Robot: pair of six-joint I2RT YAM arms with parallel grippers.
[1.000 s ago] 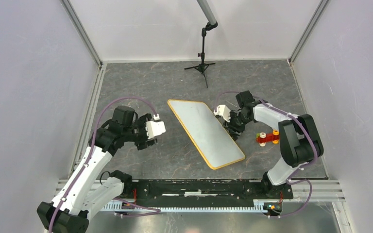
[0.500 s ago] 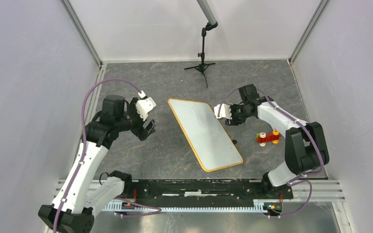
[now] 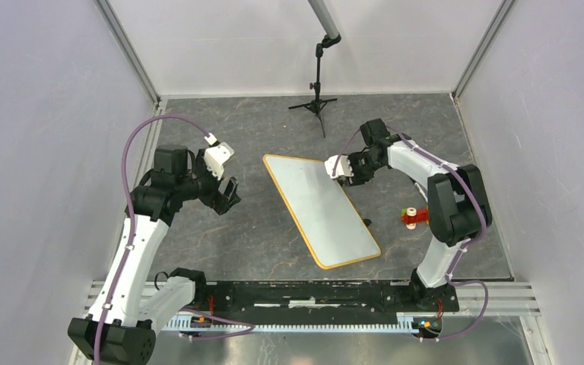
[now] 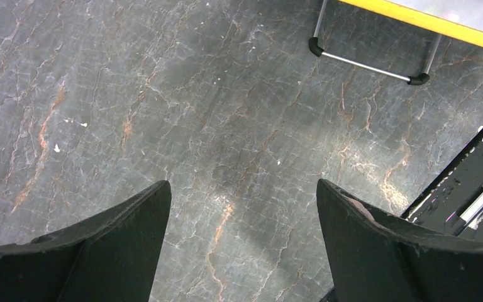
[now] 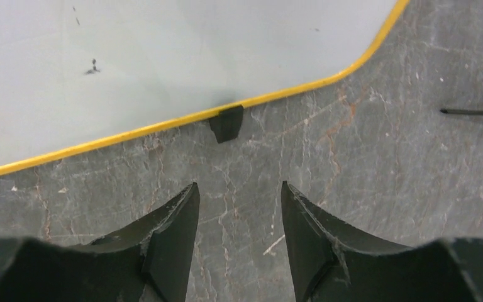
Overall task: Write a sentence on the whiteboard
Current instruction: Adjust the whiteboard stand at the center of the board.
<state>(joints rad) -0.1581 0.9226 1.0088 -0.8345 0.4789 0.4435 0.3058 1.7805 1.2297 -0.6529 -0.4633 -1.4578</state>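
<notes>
Grey marbled counter (image 3: 258,236) carries the nearly blank whiteboard (image 3: 321,209) just ahead of the narrowly parted, empty right gripper (image 5: 239,189), seemingly for easy reach, while the left gripper (image 4: 242,184) hangs wide and empty, well aside.

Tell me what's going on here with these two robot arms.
Two arms are meant to write on the whiteboard, which lies diagonally on the grey table. Its surface shows only a few tiny dark specks, no writing. The right gripper hangs at the board's far right edge, open and empty; the left gripper is off to the board's left, also open and empty. Neither holds a marker. A small red-and-orange toy sits right of the board.
</notes>
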